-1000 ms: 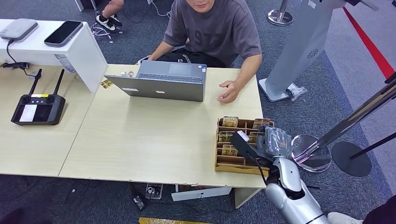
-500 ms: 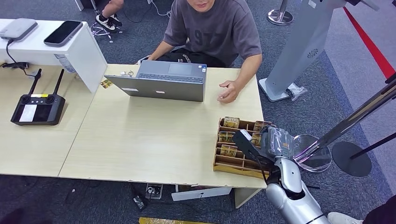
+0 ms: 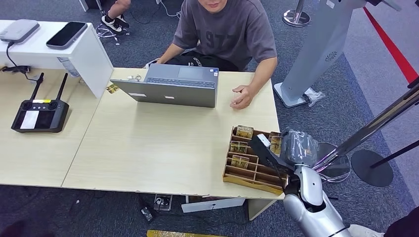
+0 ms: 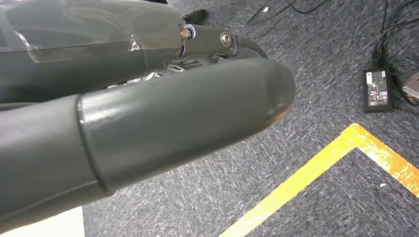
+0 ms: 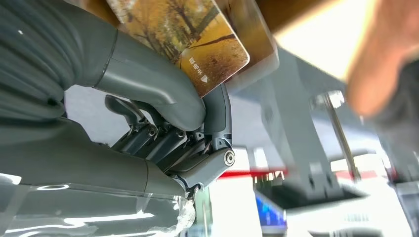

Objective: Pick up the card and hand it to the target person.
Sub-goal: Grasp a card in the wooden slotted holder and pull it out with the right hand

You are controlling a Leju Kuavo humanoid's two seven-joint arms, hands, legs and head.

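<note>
My right hand [image 3: 296, 148], wrapped in clear plastic, hangs over the right end of the wooden card tray [image 3: 247, 178] near the table's front right corner. In the right wrist view this hand [image 5: 143, 89] pinches a card [image 5: 183, 34] printed with autumn trees between thumb and finger. More such cards [image 3: 243, 131] stand in the tray's slots. The target person [image 3: 225, 29] sits behind the table, one hand [image 3: 242, 96] resting on it beside the laptop. My left hand [image 4: 148, 123] hangs over the carpet with straight fingers, holding nothing.
A grey laptop [image 3: 170, 85] stands open at the table's far edge. A black remote controller [image 3: 39, 114] lies on the left table. A grey kiosk base [image 3: 296, 94] and stanchion bases [image 3: 371, 168] stand right of the table.
My right hand has shifted slightly right and away from me. The card tray has turned under it, its near end swinging left and toward the table's front edge.
</note>
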